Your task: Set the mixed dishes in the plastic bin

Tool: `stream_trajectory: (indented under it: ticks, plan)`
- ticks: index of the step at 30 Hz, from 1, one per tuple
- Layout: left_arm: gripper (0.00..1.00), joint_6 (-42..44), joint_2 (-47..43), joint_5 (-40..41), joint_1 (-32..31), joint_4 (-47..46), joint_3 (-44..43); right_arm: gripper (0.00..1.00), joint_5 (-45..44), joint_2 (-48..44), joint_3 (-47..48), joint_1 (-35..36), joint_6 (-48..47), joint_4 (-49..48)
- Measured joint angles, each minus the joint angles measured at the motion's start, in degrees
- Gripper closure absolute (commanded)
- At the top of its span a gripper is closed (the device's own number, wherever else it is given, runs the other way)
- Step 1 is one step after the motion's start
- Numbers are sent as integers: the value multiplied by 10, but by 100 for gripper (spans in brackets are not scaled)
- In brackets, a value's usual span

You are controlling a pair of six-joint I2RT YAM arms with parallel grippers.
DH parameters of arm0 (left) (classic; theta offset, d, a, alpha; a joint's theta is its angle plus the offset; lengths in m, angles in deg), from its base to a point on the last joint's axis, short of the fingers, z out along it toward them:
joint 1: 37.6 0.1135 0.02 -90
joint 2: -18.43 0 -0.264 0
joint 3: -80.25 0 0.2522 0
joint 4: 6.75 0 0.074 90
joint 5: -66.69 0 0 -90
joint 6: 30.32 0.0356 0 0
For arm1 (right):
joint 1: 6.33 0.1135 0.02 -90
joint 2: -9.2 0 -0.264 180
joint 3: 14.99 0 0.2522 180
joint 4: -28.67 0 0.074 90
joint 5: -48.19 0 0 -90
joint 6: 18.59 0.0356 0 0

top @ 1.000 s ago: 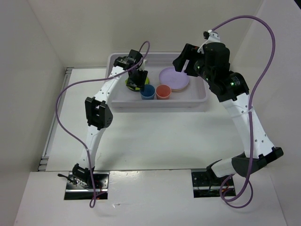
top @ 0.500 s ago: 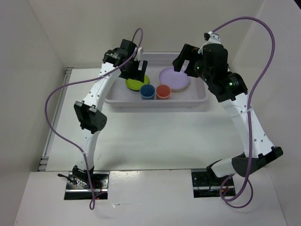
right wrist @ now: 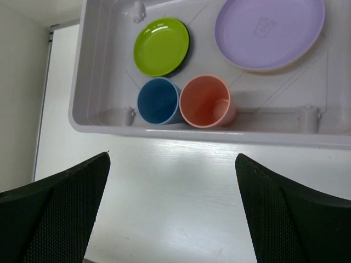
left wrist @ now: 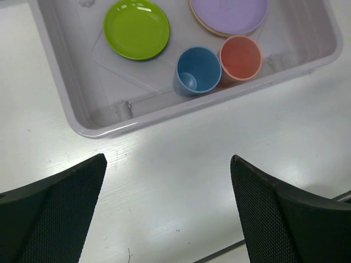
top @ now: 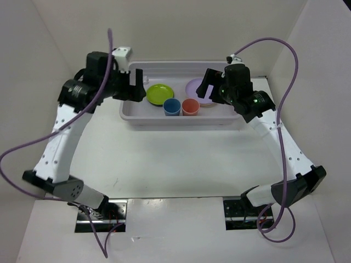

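The plastic bin (top: 181,120) stands at the back of the table. In it lie the lime-green plate (top: 160,92), the blue cup (top: 172,107), the coral-pink cup (top: 190,107) and the lavender plate (top: 195,87). An orange-yellow rim (left wrist: 219,34) shows under the lavender plate. The black dish does not show. My left gripper (top: 135,87) is open and empty above the bin's left end. My right gripper (top: 207,86) is open and empty above the lavender plate. The left wrist view shows the bin (left wrist: 104,130), green plate (left wrist: 136,28) and both cups (left wrist: 198,69) beyond the open left gripper (left wrist: 168,159). The right wrist view shows the same past the open right gripper (right wrist: 173,158).
White walls close in the table on the left, right and back. A grey rail (top: 55,170) runs along the table's left edge. Purple cables loop from both arms. The bin's front rim (right wrist: 219,139) lies just beyond both grippers' fingertips.
My left arm has risen from the green plate and swung left, out past the bin's left end. The green plate stays in the bin. My right gripper has shifted slightly left and lower.
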Motion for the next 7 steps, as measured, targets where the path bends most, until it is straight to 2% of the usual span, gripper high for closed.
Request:
stream_trajectory:
  ticks: [3,7]
  plan:
    - [0,-1,-69,5,10,-16,46,0,11,-8,-26,0,6,-3]
    - [0,0,-97,16,18,-31,93,0,29,-17,-31,0,6,-7]
